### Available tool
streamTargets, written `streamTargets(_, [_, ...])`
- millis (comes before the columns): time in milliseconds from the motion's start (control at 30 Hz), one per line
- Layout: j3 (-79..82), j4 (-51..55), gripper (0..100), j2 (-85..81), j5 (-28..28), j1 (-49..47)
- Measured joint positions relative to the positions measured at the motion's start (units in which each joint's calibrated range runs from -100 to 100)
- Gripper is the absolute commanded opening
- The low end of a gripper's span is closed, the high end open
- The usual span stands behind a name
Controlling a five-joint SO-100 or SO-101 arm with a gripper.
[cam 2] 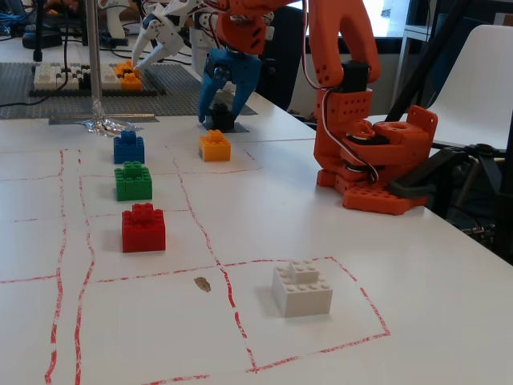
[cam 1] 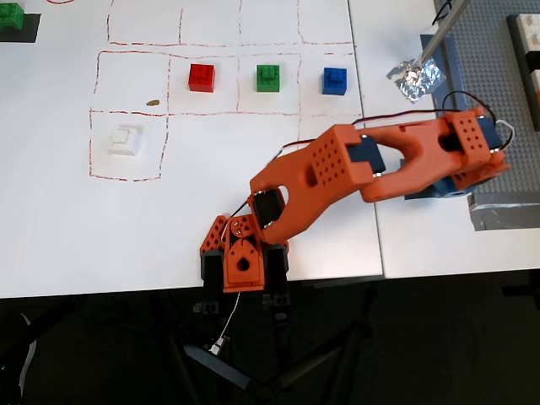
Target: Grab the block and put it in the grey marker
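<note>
In the fixed view the black block (cam 2: pixel 216 119) sits on the grey marker (cam 2: pixel 245 127) at the far side of the table. My gripper (cam 2: pixel 222 112) points straight down over it. Its blue fingers (cam 2: pixel 244 90) stand on either side of the block and are opening. In the overhead view the orange wrist covers the block. Only the blue of the gripper (cam 1: pixel 434 189) shows below the wrist, beside the grey marker (cam 1: pixel 506 211) at the right.
An orange block (cam 2: pixel 215 147) stands just in front of the marker. Blue (cam 2: pixel 128 148), green (cam 2: pixel 133 181), red (cam 2: pixel 143 228) and white (cam 2: pixel 302 287) blocks sit in red-lined squares. Crumpled foil (cam 2: pixel 108 124) on a pole and a studded baseplate (cam 2: pixel 80 80) lie behind. My arm's base (cam 2: pixel 377 164) is at the right.
</note>
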Motion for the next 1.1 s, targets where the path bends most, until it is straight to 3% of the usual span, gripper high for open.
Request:
streamTargets(367, [1.53,-0.80,33,-1.29,0.59,0.00])
streamTargets(600, [-0.81,12.54,33,-4.73,0.49,1.50])
streamTargets(867, [-4.24,20.50,23,-20.46,0.88,1.89])
streamTargets(1100, [11.99,26.45,13,-42.80,1.56,-1.20])
